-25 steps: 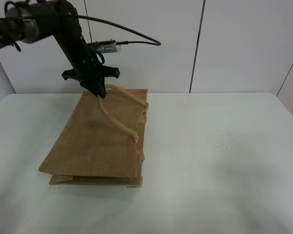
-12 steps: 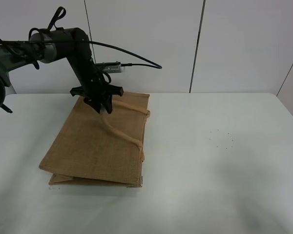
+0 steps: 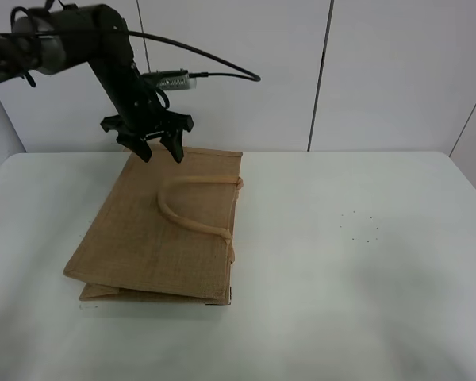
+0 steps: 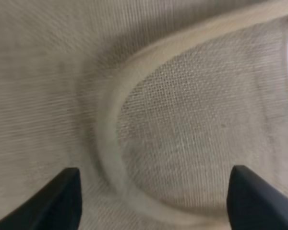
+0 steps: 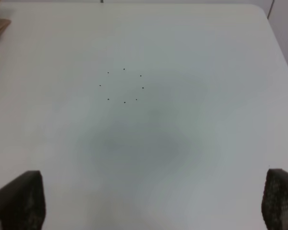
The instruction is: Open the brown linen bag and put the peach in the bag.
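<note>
- Since a second before, the left gripper [image 3: 156, 151] had let go of the handle [image 3: 192, 208]: earlier it pinched the beige loop and held it lifted off the cloth, and now the loop had dropped back onto the brown linen bag [image 3: 155, 234].
- Half a second before, the gripper had sat lower, against the far edge of the bag; now it stood a little higher, above that edge.
- Its two dark fingers [image 3: 174, 148] were spread apart and pointed down, holding nothing.
- From the left wrist view the fingertips [image 4: 62, 199] showed at both lower corners, wide apart, with the curved handle [image 4: 113, 143] lying on coarse weave between them.
- The brown linen bag lay flat on the white table [image 3: 341, 278], on the left half, its mouth not opened, the handle's ends meeting the right-hand edge.
- A second beige loop [image 3: 231, 252] peeked out along that same edge, under the top panel.
- The peach appeared in no view, so I cannot say where it was.
- The right gripper [image 5: 153, 206] was out of the high view; in its own wrist view its two fingertips [image 5: 19, 201] stood spread wide over bare table.
- A small ring of dark dots [image 5: 123, 86] marked the table below it, well apart from the bag.
</note>
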Controlling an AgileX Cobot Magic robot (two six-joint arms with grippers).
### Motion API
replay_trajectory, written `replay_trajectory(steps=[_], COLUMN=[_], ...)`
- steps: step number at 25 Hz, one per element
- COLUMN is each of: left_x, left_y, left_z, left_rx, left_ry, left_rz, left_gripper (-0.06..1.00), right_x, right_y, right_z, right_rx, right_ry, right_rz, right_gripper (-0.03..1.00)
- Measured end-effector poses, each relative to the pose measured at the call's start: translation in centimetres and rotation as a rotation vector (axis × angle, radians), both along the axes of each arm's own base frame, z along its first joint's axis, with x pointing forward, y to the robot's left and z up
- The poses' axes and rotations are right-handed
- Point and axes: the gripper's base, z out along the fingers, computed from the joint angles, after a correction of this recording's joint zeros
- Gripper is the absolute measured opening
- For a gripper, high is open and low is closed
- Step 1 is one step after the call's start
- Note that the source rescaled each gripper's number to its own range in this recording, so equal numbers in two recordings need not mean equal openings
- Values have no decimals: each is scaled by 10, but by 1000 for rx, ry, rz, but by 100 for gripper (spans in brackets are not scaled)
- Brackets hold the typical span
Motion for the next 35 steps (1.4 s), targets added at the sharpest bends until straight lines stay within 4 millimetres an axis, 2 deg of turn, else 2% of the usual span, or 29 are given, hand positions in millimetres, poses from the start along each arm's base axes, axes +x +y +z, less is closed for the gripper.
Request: replay_trajectory(steps=[3, 12, 17, 21, 24, 27, 30, 35], left_x=[-1, 12, 11, 4, -8, -31, -59, -118], left_y=[17, 114, 125, 127, 127, 129, 134, 137], left_z=[16, 16, 18, 36, 63, 91, 107, 120], left_rx=[8, 84, 85, 96, 92, 103, 141, 164], left_ry=[-34, -19, -15, -55, -114, -163, -180, -172], left_rz=[31, 226, 250, 252, 254, 257, 259, 259], left_gripper=[84, 85, 85, 85, 85, 85, 85, 85], right_x=[0, 0, 0, 0, 0, 0, 0, 0], right_y=[0, 0, 0, 0, 0, 0, 0, 0], right_z=[0, 0, 0, 0, 0, 0, 0, 0], right_rx=[0, 0, 0, 0, 0, 0, 0, 0], right_ry=[0, 0, 0, 0, 0, 0, 0, 0], right_rz=[0, 0, 0, 0, 0, 0, 0, 0], right_gripper=[100, 100, 100, 100, 100, 100, 100, 100])
